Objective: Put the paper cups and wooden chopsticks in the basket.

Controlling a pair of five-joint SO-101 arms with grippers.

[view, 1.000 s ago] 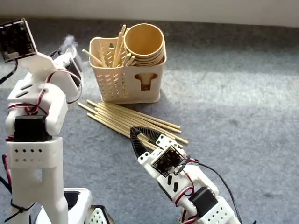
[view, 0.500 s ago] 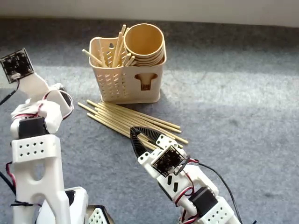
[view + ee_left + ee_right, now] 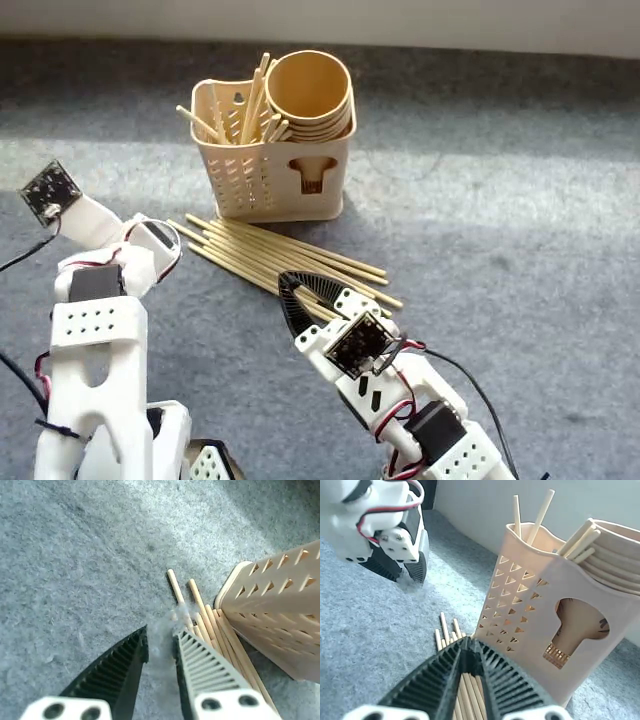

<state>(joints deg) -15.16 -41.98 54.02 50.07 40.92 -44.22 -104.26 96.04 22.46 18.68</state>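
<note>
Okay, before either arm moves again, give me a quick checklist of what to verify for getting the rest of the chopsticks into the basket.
1. Paper cups in the basket: ok, stacked inside.
2. All chopsticks in: not ok, loose chopsticks lie on the carpet in front of the basket.
3. Right gripper down at the loose chopsticks: not ok, shut and held above them.
4. Right gripper's hold on them: not ok, none held.
5. Left gripper clean: not ok, open a little with grey fluff at its tips.

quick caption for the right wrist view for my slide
Right gripper above loose chopsticks beside the basket, left gripper beyond.
</note>
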